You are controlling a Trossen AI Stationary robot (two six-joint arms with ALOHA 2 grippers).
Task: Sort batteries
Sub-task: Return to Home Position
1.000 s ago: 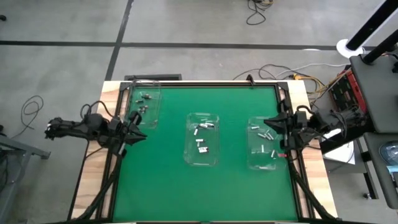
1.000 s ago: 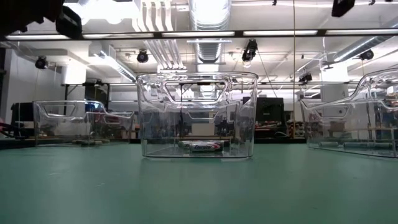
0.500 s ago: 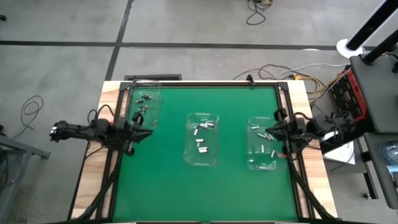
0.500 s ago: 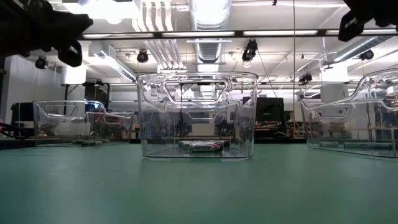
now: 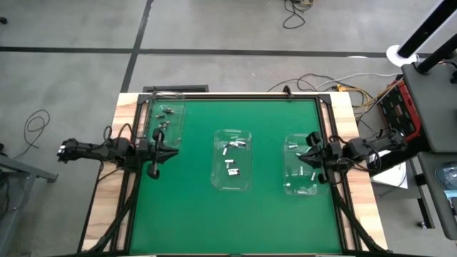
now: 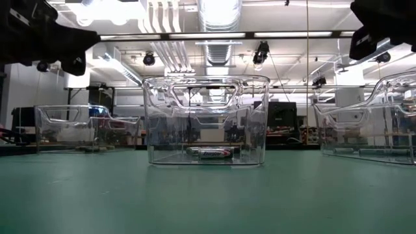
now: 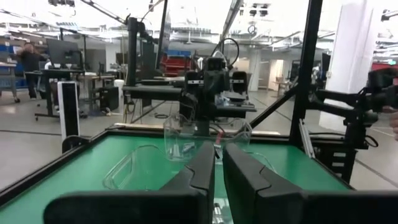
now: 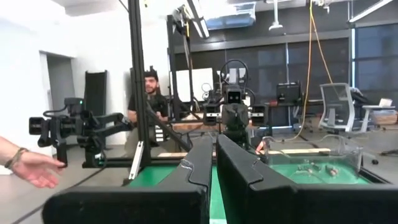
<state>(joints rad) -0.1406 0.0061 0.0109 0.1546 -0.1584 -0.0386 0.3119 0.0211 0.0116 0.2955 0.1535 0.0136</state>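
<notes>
Both arms have dropped lower at bench [image 5: 278, 121] sides; left end effector [image 7: 217, 154] and right end effector [image 8: 214, 148] pressed together, empty; batteries [image 5: 230, 163] sit in bins [image 5: 233, 188]; sorting looks finished.

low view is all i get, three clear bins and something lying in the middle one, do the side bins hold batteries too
Observer: Yes. From above, the right bin holds several silvery batteries.
Operator: and the left one
Observer: A few small batteries lie in the left bin too.
Operator: fingers carrying anything
Observer: No. The left fingers, by the left bin, and the right fingers, over the right bin, are shut and empty.
</notes>
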